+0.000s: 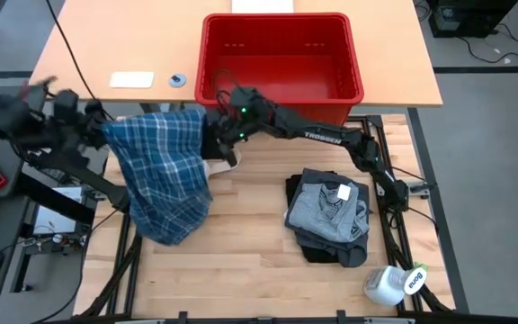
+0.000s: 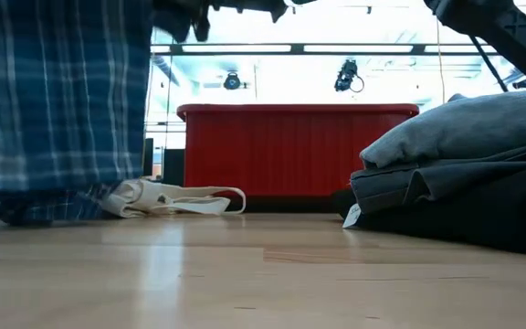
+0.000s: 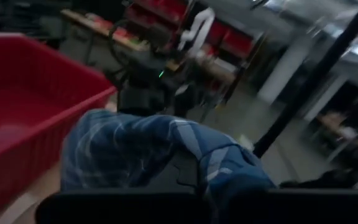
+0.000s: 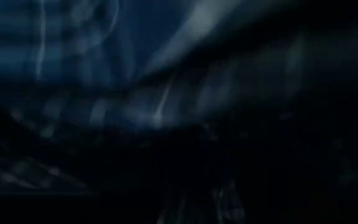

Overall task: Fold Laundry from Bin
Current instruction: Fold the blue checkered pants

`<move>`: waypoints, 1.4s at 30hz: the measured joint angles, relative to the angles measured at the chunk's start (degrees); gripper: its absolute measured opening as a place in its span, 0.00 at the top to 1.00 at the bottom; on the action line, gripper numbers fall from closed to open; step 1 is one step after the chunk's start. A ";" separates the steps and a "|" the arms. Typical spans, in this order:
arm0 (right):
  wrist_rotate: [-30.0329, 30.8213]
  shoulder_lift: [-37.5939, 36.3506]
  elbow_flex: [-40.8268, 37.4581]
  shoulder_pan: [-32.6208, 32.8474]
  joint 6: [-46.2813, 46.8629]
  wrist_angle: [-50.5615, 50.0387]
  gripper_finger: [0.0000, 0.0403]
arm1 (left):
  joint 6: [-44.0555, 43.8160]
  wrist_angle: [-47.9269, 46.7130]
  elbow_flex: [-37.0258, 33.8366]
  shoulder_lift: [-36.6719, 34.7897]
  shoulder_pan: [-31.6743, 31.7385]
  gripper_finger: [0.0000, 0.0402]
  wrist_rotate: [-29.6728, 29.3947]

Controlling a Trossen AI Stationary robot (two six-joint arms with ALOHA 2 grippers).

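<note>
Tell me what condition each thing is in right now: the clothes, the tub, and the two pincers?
Plaid shirt: lifted, hanging between both pincers, hem on the table.
Red bin: upright, looks empty.
Grey garments: folded, stacked.
Cream cloth: lying crumpled.
Left pincer: shut on the shirt.
Right pincer: gripping the shirt.

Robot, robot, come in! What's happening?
Both pincers, left and right, holding blue-and-white plaid shirt aloft. Red plastic bin empty. Cream strap cloth underneath.
</note>
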 joint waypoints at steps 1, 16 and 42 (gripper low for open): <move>-1.15 -0.01 0.01 0.11 0.77 1.92 0.54 | 0.51 1.05 0.77 0.00 0.00 0.99 0.51; 21.19 -1.24 -0.16 7.09 -13.94 21.54 0.54 | 1.74 7.72 7.26 0.41 0.00 0.98 1.32; 34.48 -4.42 -0.14 10.88 -27.89 14.37 0.51 | 4.22 13.42 7.04 8.27 0.00 0.98 2.59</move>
